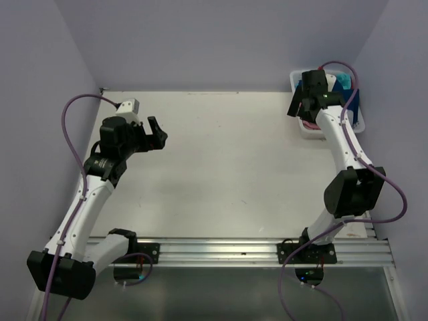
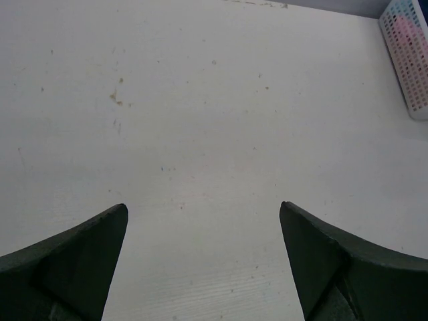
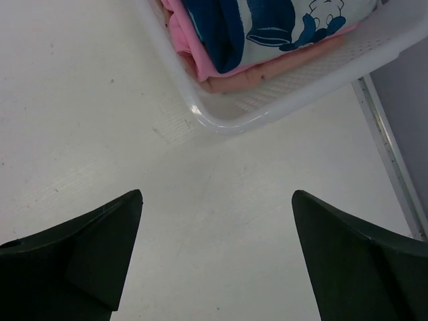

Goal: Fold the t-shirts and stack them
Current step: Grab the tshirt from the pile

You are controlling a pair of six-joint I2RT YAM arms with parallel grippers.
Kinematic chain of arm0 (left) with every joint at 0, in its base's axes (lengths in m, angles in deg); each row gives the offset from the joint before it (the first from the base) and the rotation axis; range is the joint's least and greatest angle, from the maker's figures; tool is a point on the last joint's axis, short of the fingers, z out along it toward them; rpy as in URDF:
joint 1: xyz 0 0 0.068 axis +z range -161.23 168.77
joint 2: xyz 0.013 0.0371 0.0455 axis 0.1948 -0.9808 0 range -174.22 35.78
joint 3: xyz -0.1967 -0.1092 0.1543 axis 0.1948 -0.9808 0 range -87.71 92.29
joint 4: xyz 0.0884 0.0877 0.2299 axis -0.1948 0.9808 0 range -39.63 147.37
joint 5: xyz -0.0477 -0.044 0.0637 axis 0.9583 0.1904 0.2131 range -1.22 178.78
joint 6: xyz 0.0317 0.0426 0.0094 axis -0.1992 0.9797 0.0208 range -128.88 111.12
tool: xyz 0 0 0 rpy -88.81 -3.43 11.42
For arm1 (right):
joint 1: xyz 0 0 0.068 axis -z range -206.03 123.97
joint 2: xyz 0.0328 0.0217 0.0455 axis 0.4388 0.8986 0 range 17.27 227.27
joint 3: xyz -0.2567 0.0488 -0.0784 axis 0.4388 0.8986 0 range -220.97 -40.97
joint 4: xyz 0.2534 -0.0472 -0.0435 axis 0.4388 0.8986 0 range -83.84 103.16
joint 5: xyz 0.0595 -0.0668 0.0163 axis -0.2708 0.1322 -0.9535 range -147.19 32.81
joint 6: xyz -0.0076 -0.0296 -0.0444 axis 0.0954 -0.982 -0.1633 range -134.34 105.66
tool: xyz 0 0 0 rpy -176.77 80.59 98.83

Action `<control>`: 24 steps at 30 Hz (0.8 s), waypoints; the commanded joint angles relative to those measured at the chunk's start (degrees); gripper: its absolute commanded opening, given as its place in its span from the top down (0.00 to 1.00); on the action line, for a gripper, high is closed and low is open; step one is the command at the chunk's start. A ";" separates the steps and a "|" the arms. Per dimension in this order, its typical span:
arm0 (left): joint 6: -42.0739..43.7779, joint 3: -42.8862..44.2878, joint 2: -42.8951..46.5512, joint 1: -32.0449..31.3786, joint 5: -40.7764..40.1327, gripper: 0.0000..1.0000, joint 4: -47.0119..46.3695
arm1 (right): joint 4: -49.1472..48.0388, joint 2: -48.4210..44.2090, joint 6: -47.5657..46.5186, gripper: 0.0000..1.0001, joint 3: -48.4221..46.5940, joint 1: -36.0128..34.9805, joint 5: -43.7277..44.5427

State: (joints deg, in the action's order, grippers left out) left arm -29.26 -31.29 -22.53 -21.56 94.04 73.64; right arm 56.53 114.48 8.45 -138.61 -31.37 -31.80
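The t-shirts lie bunched in a white lattice basket [image 1: 299, 124] at the table's far right corner. In the right wrist view the navy shirt with a pale cartoon print [image 3: 227, 27] lies on top. A pink shirt [image 3: 179, 30] and a salmon-red one [image 3: 267, 70] lie beside and under it. A turquoise shirt [image 1: 341, 81] shows in the top view. My right gripper [image 1: 299, 105] [image 3: 217, 193] is open and empty, over bare table just in front of the basket rim [image 3: 221, 120]. My left gripper [image 1: 158, 132] [image 2: 202, 206] is open and empty above the table's left part.
The basket [image 2: 408, 67] shows at the far right of the left wrist view. Lilac walls close in the table at the back and both sides. A metal rail [image 1: 234, 251] with the arm bases runs along the near edge.
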 commanded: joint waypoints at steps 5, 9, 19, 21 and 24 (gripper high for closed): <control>-0.10 -0.17 1.18 -0.31 1.42 0.00 -1.47 | -2.56 -3.08 -1.34 0.01 0.79 -0.11 -1.22; -0.10 -0.09 1.26 -0.31 1.51 0.00 -1.56 | -0.36 0.34 -0.73 0.01 -2.80 -0.02 3.43; 0.25 -0.17 2.67 -0.31 0.28 0.00 -0.50 | 7.89 18.18 5.25 0.01 -24.83 6.99 1.16; 0.25 -0.26 2.84 -0.31 0.10 0.00 -0.50 | 9.30 22.65 5.16 0.01 -28.98 7.80 0.37; 0.08 -0.44 3.02 -0.31 0.28 0.00 -0.50 | 11.06 28.36 4.29 0.01 -35.93 8.51 -1.21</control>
State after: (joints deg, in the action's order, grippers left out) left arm -29.26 -31.35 -20.58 -21.56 94.52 73.68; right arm 63.79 139.53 12.01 -168.52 -23.35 -30.82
